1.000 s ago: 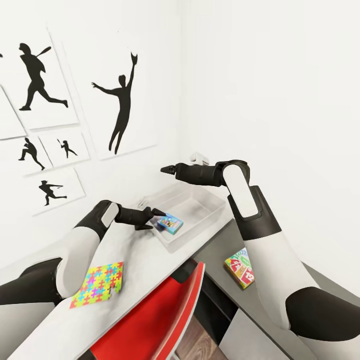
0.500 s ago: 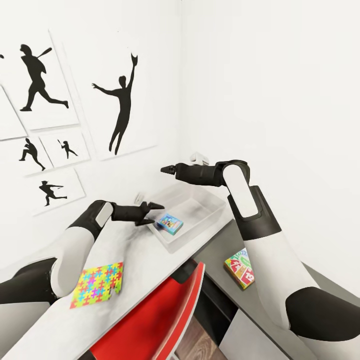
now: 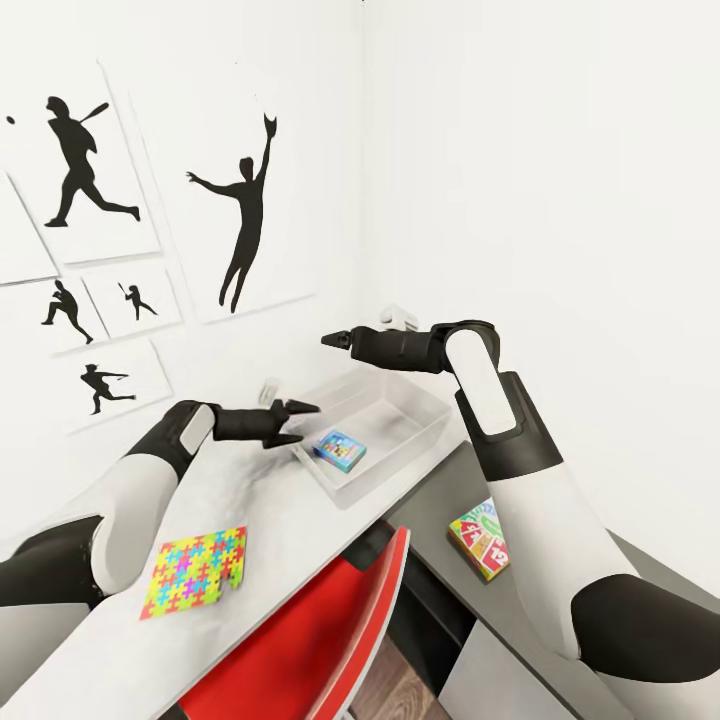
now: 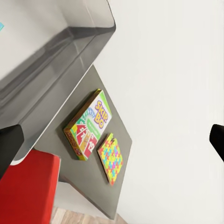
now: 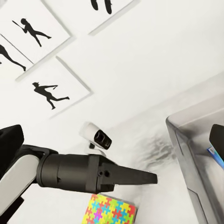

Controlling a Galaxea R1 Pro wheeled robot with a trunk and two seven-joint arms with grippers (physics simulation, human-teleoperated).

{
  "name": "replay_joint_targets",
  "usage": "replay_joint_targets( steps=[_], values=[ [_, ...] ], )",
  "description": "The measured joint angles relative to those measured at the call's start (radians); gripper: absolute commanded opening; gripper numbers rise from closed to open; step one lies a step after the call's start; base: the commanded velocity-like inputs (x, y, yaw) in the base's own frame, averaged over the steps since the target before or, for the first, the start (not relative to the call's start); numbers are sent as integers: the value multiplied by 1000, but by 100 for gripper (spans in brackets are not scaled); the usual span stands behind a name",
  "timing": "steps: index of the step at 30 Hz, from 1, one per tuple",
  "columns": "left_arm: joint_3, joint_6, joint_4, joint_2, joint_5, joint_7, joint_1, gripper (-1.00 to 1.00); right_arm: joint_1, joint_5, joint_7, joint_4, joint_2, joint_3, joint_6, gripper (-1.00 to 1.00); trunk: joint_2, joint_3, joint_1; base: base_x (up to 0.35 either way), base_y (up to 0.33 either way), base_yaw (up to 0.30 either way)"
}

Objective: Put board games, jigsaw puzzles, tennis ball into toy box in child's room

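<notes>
The light grey toy box (image 3: 400,400) stands on the pale desk top (image 3: 270,520), and the blue board game (image 3: 340,450) lies flat inside it. My left gripper (image 3: 306,424) hovers open just left of the box rim, holding nothing. Above the box's far side my right gripper (image 3: 333,338) is open and empty too. One jigsaw puzzle (image 3: 195,570) lies on the desk nearer me. On the lower dark side unit (image 4: 112,116) rest the green, white and red board game (image 4: 88,125) and a second puzzle (image 4: 111,157). The tennis ball and the bed are out of view.
A red and white chair (image 3: 310,640) is tucked against the desk's front edge, below the box. Black silhouette posters (image 3: 240,190) hang on the wall behind the desk. The room corner closes in right behind the toy box.
My left gripper has let go of the blue board game and drawn back left and up. The game now rests in the toy box. The right arm has stayed still.
</notes>
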Motion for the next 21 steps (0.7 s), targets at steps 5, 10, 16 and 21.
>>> replay_joint_targets(
  steps=[5, 10, 16, 21],
  values=[
    [0, 0, 0, 12, 1, -41, 0, 100, 0, 0, 0, 0, -1, 0, 0, 100, 0, 0, 0, 0, 0, 0],
    [-2, 0, 0, 21, 1, -62, 0, 100, 0, 0, 1, 0, -1, 0, 0, 100, 0, 0, 0, 0, 0, 0],
    [-2, 2, 0, 26, 1, -68, 0, 100, 0, 0, 1, 0, -2, 0, 0, 100, 0, 4, 0, 0, 0, 0],
    [-2, 3, 0, 27, 1, -75, 0, 100, 0, -1, 1, 0, -3, 0, 2, 100, 0, 11, 0, 0, 0, 0]
  ],
)
